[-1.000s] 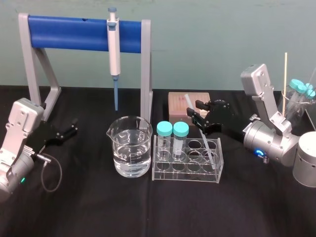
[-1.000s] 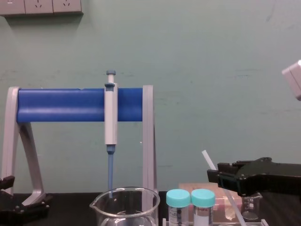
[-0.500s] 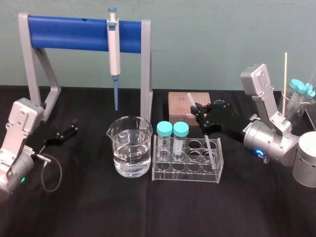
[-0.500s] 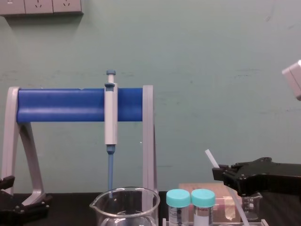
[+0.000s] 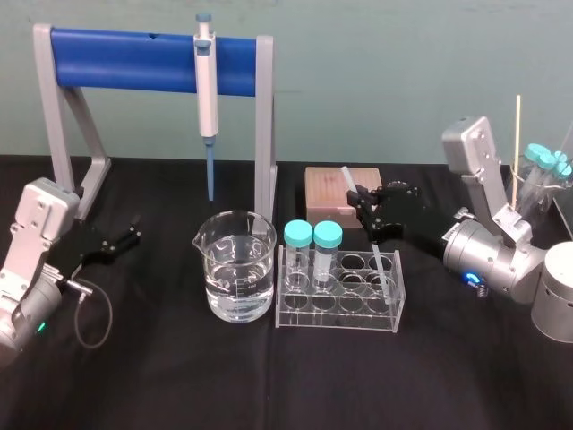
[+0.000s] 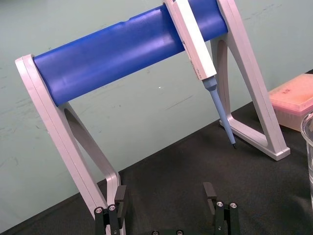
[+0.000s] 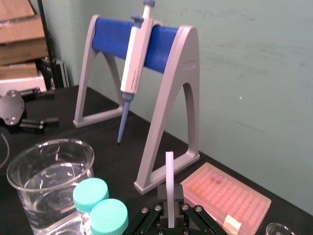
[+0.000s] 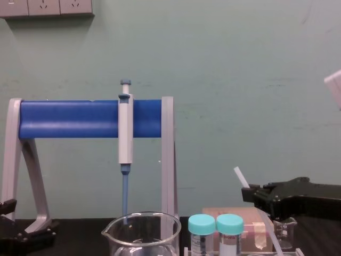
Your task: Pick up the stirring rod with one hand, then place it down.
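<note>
The stirring rod (image 5: 346,179) is a thin translucent white stick. It leans with its lower end inside the clear tube rack (image 5: 340,319) and its top toward the pink tip box. My right gripper (image 5: 365,208) is shut on the rod's upper part, just behind the rack. In the right wrist view the rod (image 7: 169,171) stands straight up out of the closed right gripper (image 7: 170,208). The chest view has the rod's top (image 8: 240,177) sticking out above the black right gripper (image 8: 253,194). My left gripper (image 5: 125,238) rests open at the far left of the table, near the stand's foot (image 6: 107,188).
A glass beaker (image 5: 235,266) of water stands left of the rack. Two teal-capped tubes (image 5: 312,236) sit in the rack. A blue-and-white pipette (image 5: 206,81) hangs on the blue stand (image 5: 116,49). The pink tip box (image 5: 324,190) lies behind the rack, and more tubes (image 5: 546,161) stand at far right.
My right gripper has shut on the stirring rod and shifted slightly right, taking the rod's top with it. The left arm has not moved.
</note>
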You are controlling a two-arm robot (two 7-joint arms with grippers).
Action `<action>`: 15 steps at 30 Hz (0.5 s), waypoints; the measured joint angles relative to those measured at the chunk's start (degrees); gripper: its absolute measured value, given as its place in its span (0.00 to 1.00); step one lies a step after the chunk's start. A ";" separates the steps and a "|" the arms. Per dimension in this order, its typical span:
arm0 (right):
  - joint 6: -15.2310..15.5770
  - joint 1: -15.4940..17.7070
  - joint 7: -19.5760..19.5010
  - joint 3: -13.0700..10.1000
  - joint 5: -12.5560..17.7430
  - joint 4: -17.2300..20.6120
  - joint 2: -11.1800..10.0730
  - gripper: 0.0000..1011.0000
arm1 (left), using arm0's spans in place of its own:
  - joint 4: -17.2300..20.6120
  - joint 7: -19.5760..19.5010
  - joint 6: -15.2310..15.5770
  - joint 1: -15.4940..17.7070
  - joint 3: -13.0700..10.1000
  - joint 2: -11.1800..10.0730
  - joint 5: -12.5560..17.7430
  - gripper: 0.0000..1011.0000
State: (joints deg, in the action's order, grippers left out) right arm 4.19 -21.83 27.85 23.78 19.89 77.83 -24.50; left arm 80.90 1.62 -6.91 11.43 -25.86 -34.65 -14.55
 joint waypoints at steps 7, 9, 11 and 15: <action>-3.32 1.35 0.38 -1.49 1.83 0.22 0.57 0.07 | 0.00 0.00 0.00 0.00 0.00 0.00 0.00 0.99; -4.69 1.81 0.73 -1.99 2.64 0.22 0.79 0.07 | 0.00 0.00 0.00 0.00 0.00 0.00 0.00 0.99; -5.57 2.20 1.01 -2.37 3.23 0.22 0.92 0.07 | 0.00 0.00 0.00 0.00 0.00 0.00 0.00 0.99; -8.95 3.39 2.23 -3.44 5.27 0.01 1.33 0.07 | 0.00 0.00 0.00 0.00 0.00 0.00 0.00 0.99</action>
State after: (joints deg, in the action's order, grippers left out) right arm -4.76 -18.44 30.09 20.34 25.16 77.84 -23.17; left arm 80.90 1.62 -6.91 11.43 -25.86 -34.64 -14.55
